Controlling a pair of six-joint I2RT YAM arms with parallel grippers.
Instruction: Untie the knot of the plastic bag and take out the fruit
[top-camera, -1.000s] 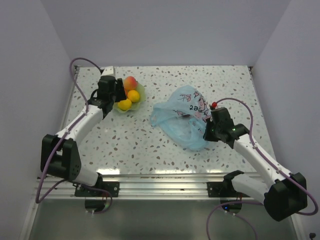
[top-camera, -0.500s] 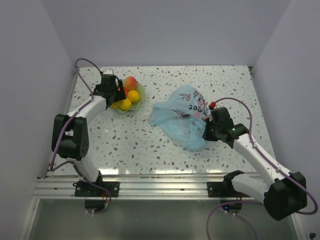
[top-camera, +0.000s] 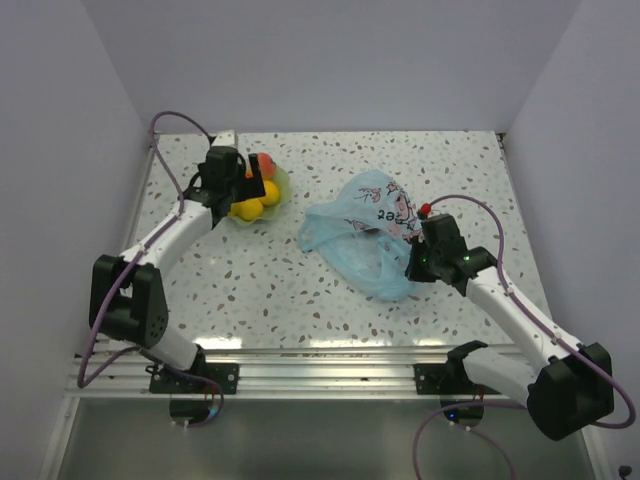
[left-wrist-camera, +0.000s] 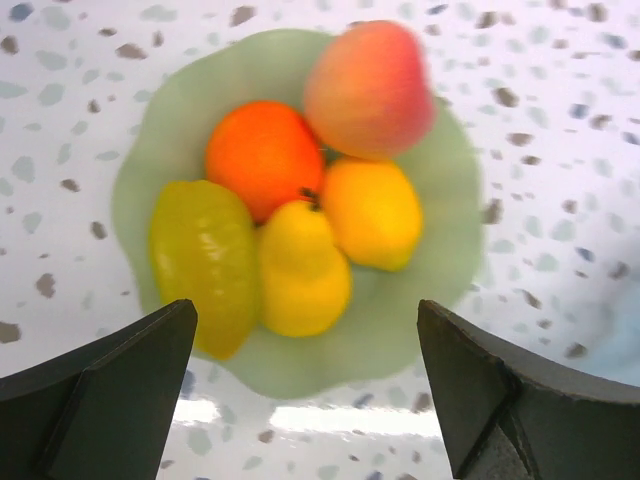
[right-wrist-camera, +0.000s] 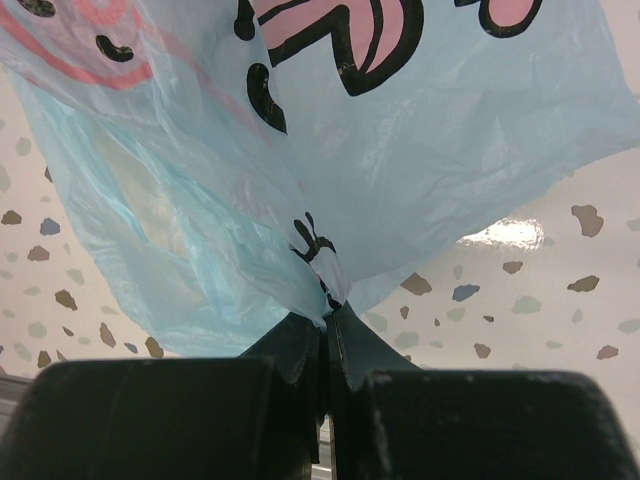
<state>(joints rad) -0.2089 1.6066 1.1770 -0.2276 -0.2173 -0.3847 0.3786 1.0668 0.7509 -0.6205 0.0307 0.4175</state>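
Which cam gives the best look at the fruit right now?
Left wrist: the fruit fills the frame, five pieces in the green bowl, all unobstructed, framed by the open left gripper. Top external shows it small, partly hidden behind that gripper. Right wrist shows none, only the plastic bag pinched in the right gripper.

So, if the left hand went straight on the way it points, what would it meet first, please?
Probably the yellow pear-shaped fruit in the green bowl, centred ahead of the open left hand; depth is unclear.
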